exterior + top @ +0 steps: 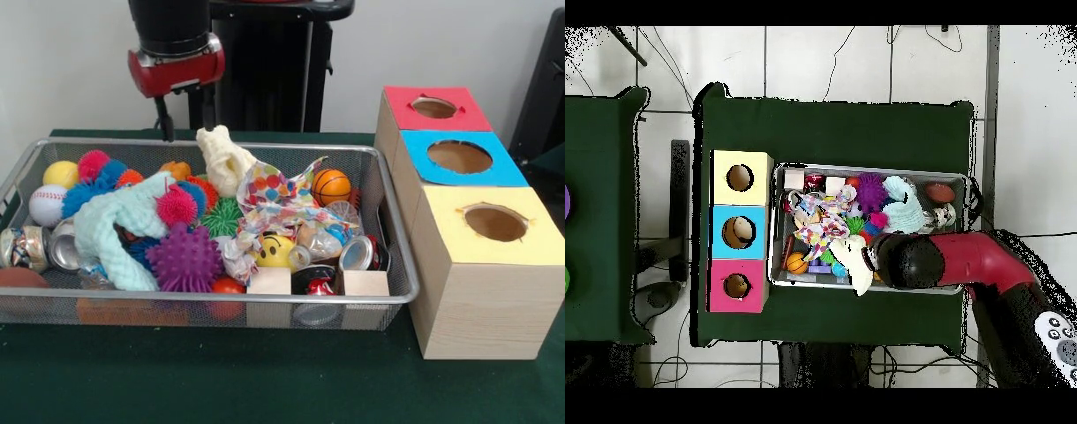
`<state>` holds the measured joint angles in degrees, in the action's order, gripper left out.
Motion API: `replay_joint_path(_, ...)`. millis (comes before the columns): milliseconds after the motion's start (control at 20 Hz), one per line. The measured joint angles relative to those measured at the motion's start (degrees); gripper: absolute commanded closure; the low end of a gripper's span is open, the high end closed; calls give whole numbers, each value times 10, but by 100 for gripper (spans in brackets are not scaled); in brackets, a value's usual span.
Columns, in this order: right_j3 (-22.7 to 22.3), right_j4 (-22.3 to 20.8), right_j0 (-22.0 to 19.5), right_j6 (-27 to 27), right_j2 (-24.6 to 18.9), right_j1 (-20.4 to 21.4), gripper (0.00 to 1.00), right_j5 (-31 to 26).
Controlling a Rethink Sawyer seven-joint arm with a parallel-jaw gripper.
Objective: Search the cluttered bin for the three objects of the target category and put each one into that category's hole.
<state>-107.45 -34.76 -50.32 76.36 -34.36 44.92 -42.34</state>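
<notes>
My gripper hangs open over the back edge of the wire mesh bin, with nothing between its two thin fingers. A cream crumpled cloth sticks up out of the clutter just right of and below the gripper. The bin also holds a basketball, a baseball, a yellow ball, a smiley ball, a purple spiky ball, crushed cans and wooden blocks. From overhead, the arm's head covers the gripper beside the cream cloth.
Three boxes with round holes stand in a row right of the bin: red top, blue top, yellow top. A mint cloth and a dotted wrapper lie over other items. Green table surface lies in front.
</notes>
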Motion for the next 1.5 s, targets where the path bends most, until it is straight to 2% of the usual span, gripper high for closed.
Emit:
replay_joint_path(400,-35,2,43,1,17,5,0,46)
replay_joint_path(650,-45,2,106,23,70,-20,0,125)
replay_joint_path(1100,-47,3,227,105,175,-86,0,279)
replay_joint_path(1200,-51,3,237,115,187,-83,0,283)
replay_joint_path(1400,-54,4,232,116,196,-46,0,252)
replay_joint_path(1500,-54,5,218,116,200,-12,0,221)
